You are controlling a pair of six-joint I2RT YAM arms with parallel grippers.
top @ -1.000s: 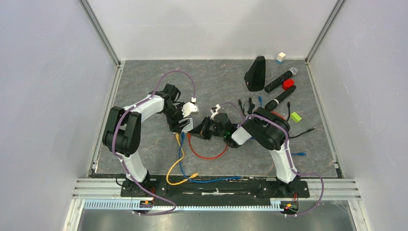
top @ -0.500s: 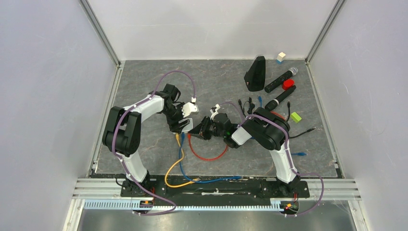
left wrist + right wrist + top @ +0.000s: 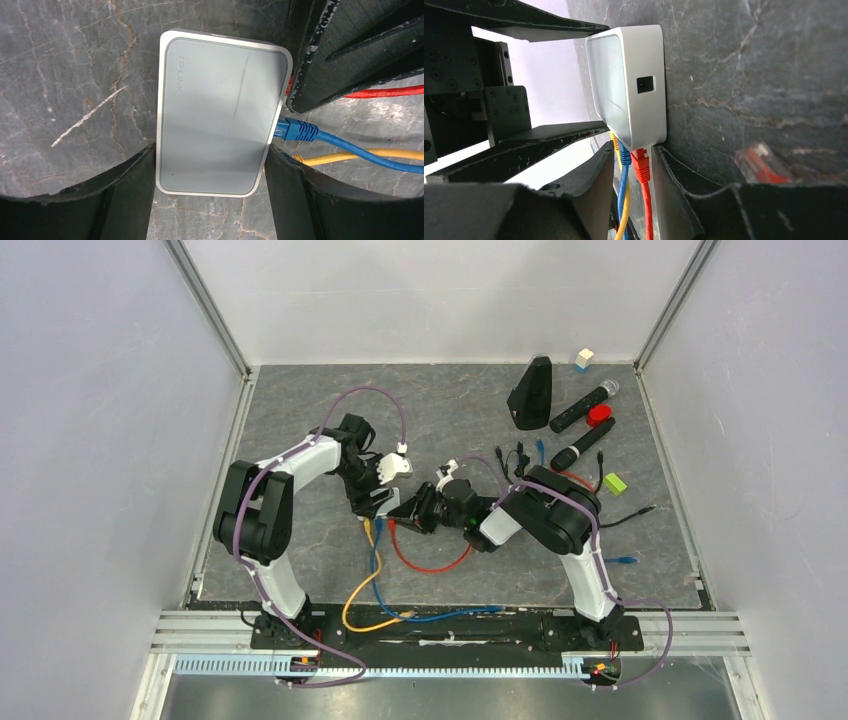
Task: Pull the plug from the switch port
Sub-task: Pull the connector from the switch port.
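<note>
A white switch (image 3: 220, 115) lies on the grey mat, and my left gripper (image 3: 211, 155) is shut on its two long sides. Red plug (image 3: 641, 164), blue plug (image 3: 625, 156) and yellow plug (image 3: 615, 145) sit in ports along one end of the switch (image 3: 634, 85). My right gripper (image 3: 634, 170) is open, one finger on either side of the plugs, with a gap to the red one. From above, the switch (image 3: 388, 502) sits between my left gripper (image 3: 375, 495) and my right gripper (image 3: 410, 512). The red cable (image 3: 430, 565) loops toward the front.
The blue cable (image 3: 385, 590) and yellow cable (image 3: 352, 605) trail to the near edge. At the back right stand a black wedge (image 3: 532, 392), two microphones (image 3: 583, 405), a red cap (image 3: 599, 415), a green block (image 3: 614, 483) and a white cube (image 3: 584, 358).
My right gripper's jaws have parted from around the red plug, and that arm has edged slightly left toward the switch. The left arm and the switch have not moved.
</note>
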